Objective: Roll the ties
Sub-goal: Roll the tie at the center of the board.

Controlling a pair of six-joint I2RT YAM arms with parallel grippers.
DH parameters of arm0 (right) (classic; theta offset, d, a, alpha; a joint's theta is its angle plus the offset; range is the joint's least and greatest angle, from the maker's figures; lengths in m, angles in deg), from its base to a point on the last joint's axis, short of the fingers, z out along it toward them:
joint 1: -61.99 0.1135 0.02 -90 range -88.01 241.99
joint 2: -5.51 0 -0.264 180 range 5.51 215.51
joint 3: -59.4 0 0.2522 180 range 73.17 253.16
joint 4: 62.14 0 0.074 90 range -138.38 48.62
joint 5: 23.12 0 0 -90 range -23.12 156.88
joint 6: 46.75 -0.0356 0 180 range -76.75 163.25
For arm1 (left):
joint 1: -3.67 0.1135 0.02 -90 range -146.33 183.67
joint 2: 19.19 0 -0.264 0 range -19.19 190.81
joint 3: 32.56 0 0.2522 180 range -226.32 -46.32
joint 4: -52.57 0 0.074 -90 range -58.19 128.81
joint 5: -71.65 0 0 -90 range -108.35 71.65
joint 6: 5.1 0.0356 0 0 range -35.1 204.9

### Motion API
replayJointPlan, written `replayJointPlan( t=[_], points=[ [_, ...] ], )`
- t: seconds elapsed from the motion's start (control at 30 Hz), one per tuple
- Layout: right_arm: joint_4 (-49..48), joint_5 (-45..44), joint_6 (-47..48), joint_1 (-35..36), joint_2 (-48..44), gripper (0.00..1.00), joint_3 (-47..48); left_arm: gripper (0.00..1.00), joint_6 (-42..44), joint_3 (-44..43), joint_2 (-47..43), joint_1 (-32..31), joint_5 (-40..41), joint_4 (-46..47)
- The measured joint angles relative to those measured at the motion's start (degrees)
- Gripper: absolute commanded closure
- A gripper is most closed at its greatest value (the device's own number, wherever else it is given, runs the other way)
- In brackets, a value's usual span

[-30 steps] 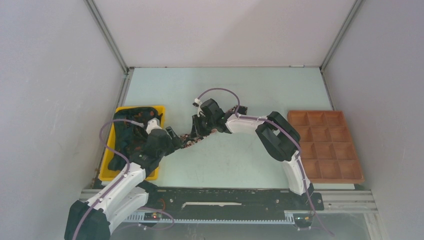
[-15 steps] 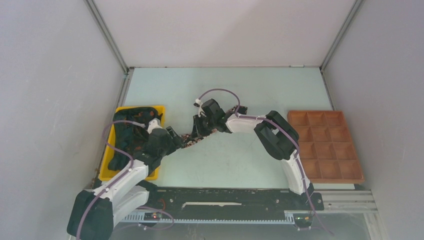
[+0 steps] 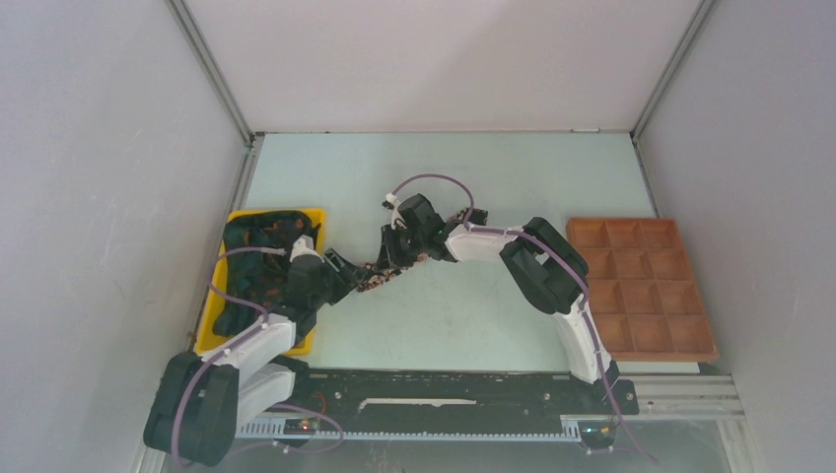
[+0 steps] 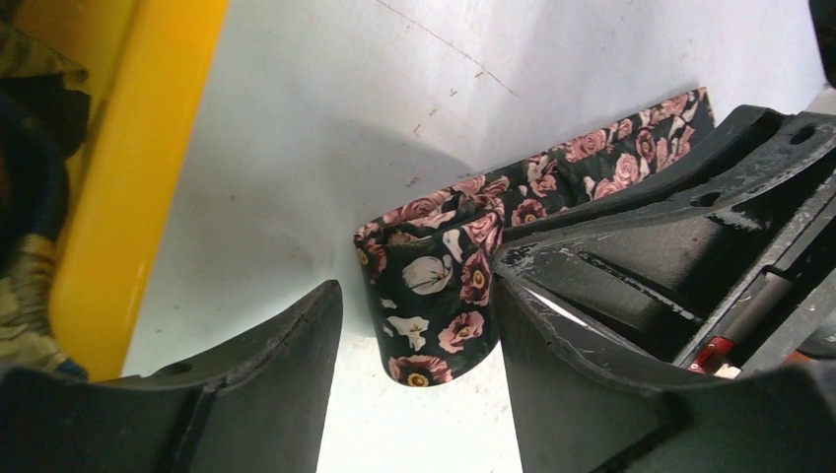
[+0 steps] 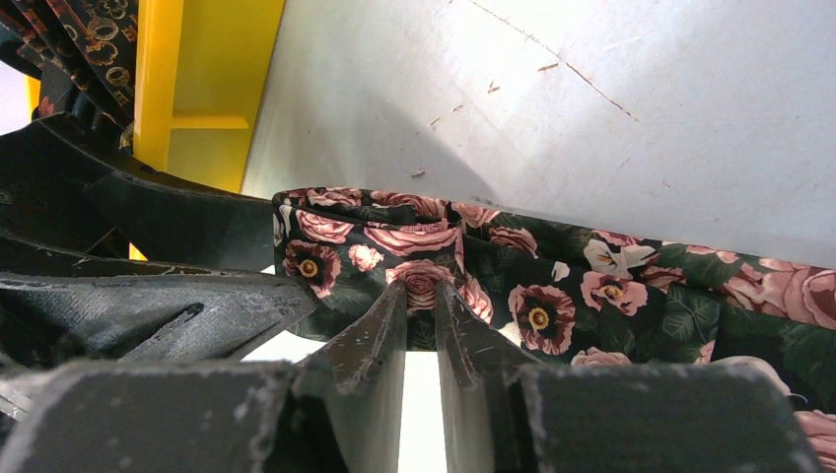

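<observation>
One tie, black with pink roses, lies on the table between my two grippers and runs up to the right under the right arm. In the left wrist view its end is curled into a short upright loop. My left gripper is open, and the loop stands between its fingers, touching the right finger and clear of the left one. My right gripper is shut on a fold of the tie, pinching it at the fingertips just behind the loop.
A yellow bin at the left holds several more dark ties; it also shows in both wrist views. A brown wooden tray with square compartments sits at the right. Grey walls enclose the table.
My left gripper has come down a little and edged slightly toward the tie's end. The right arm and the tie have barely moved.
</observation>
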Motion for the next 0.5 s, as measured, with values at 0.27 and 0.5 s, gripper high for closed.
replayJointPlan(
  t=[0.27,0.5],
  points=[
    [-0.6,0.4,-0.2,-0.2,0.4,0.81,0.0,0.48,-2.2,0.3,5.7,0.2,-3.3,6.2],
    [-0.7,0.4,-0.2,-0.2,0.4,0.82,-0.1,0.74,-3.5,0.8,8.1,0.6,-3.9,8.3]
  ],
)
